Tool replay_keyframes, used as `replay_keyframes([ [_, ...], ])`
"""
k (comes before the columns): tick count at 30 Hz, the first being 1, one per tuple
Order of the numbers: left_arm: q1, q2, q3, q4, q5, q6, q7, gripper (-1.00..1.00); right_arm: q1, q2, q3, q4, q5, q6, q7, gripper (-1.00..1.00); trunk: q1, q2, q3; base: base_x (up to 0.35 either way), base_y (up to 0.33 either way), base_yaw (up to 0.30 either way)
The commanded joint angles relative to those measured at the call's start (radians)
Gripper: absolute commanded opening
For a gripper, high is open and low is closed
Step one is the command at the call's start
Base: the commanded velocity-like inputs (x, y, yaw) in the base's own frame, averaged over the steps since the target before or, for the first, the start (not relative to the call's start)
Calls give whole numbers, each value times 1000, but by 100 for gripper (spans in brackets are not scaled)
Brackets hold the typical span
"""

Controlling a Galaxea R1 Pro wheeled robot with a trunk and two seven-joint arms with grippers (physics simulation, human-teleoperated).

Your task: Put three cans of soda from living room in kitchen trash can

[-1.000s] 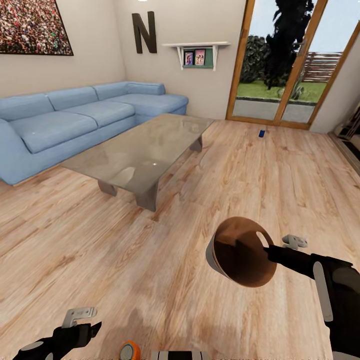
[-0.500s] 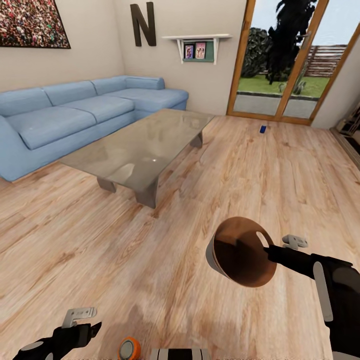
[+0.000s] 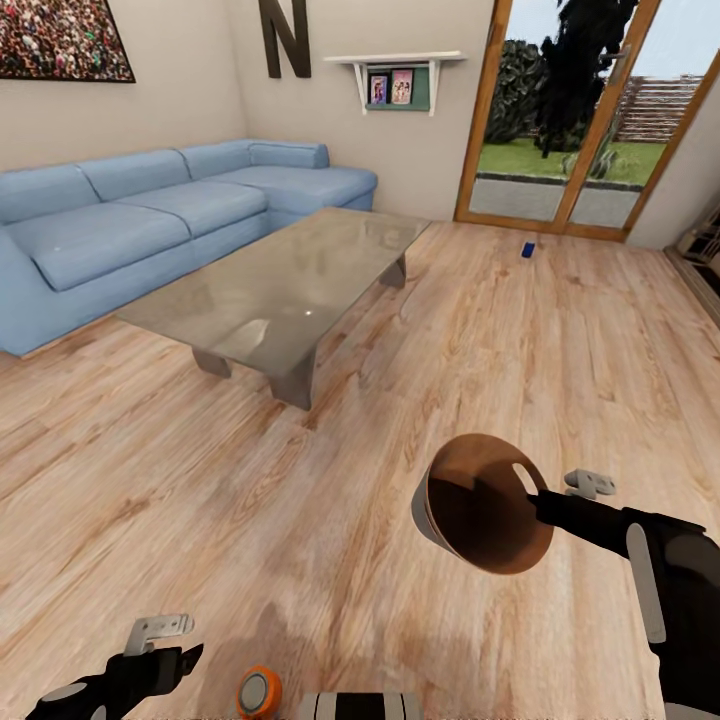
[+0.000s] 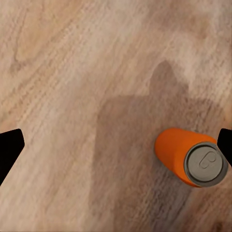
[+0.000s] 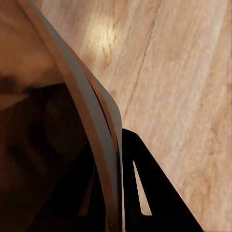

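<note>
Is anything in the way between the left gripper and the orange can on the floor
Nothing visible. The orange can stands upright on bare plank floor beside the open left gripper, with only shadow around it.

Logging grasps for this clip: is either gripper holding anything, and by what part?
The right gripper pinches the trash can by its rim; the left gripper holds nothing.
</note>
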Motion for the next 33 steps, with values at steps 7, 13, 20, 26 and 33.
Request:
replay_keyframes([
  [7, 0, -1, 0, 0, 0, 0, 0, 100, -1, 1, -1, 0, -35, 6, 4, -100, 0, 0, -12, 0, 0, 0],
  [13, 0, -1, 0, 0, 0, 0, 0, 100, 0, 2, 0, 0, -34, 6, 3, -100, 0, 0, -22, 0, 0, 0],
  [20, 0, -1, 0, 0, 0, 0, 0, 100, 0, 3, 0, 0, -27, 6, 2, -100, 0, 0, -33, 0, 0, 0],
  [26, 0, -1, 0, 0, 0, 0, 0, 100, -1, 3, -1, 0, -26, 6, 2, -100, 0, 0, -43, 0, 0, 0],
  [33, 0, 0, 0, 1, 0, 0, 0, 100, 0, 3, -1, 0, -26, 6, 2, -100, 0, 0, -55, 0, 0, 0],
])
